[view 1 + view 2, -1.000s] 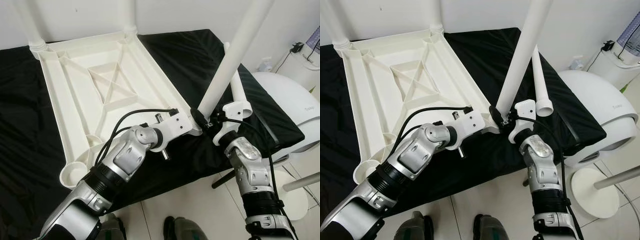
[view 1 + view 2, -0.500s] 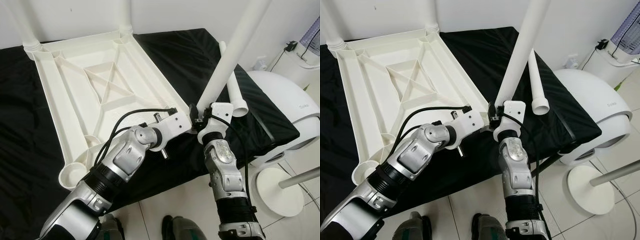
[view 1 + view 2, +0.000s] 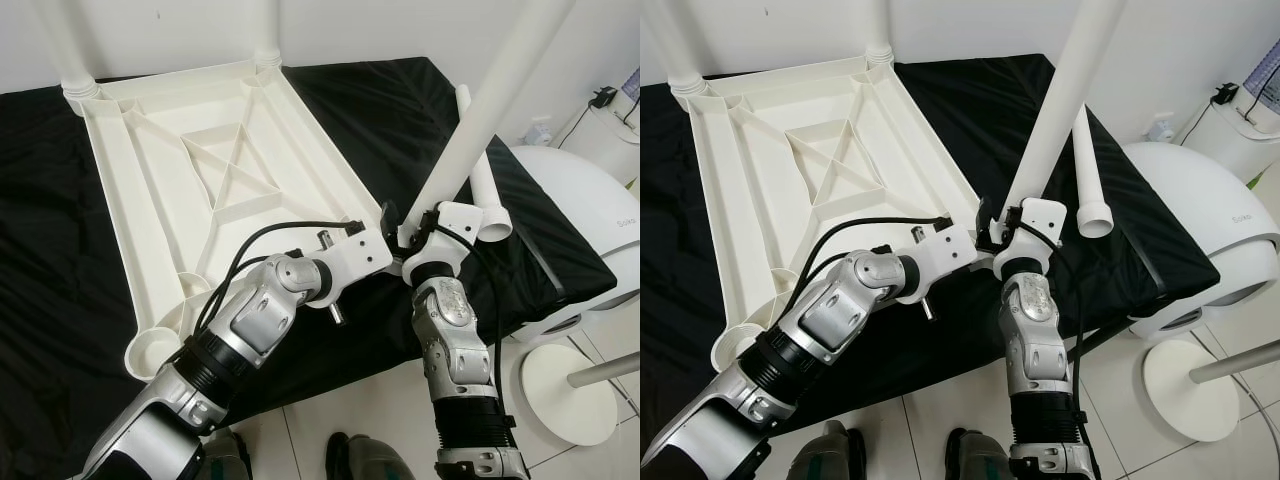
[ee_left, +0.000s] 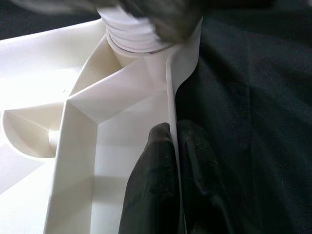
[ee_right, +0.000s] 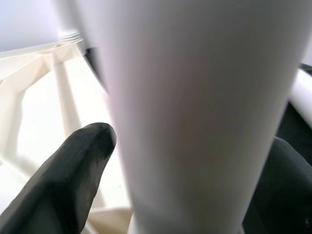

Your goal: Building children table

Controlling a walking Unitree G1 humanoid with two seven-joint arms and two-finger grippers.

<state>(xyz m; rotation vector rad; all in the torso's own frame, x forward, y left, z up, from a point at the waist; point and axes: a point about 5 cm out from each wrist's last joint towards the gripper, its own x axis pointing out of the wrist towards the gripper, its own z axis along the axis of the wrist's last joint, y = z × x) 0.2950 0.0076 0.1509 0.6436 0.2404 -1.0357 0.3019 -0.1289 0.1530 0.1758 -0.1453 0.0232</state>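
Black cloth (image 3: 40, 260) covering the work surface, white tiled floor (image 3: 380, 415) showing at 6 o'clock. Pinching the thin side wall of the upturned white tabletop (image 3: 190, 180) at its near right corner: left gripper (image 4: 170, 146), fingers together on the rim, one each side. Open around the base of the tilted white leg (image 3: 1060, 110) just at 3 o'clock of that corner: right gripper (image 3: 405, 232), black fingers (image 5: 68, 180) spread on both sides. Lying loose on the cloth toward 2 o'clock: a spare leg (image 3: 1088, 180). Standing upright at the far corners near 11 o'clock: two fitted legs (image 3: 72, 60).
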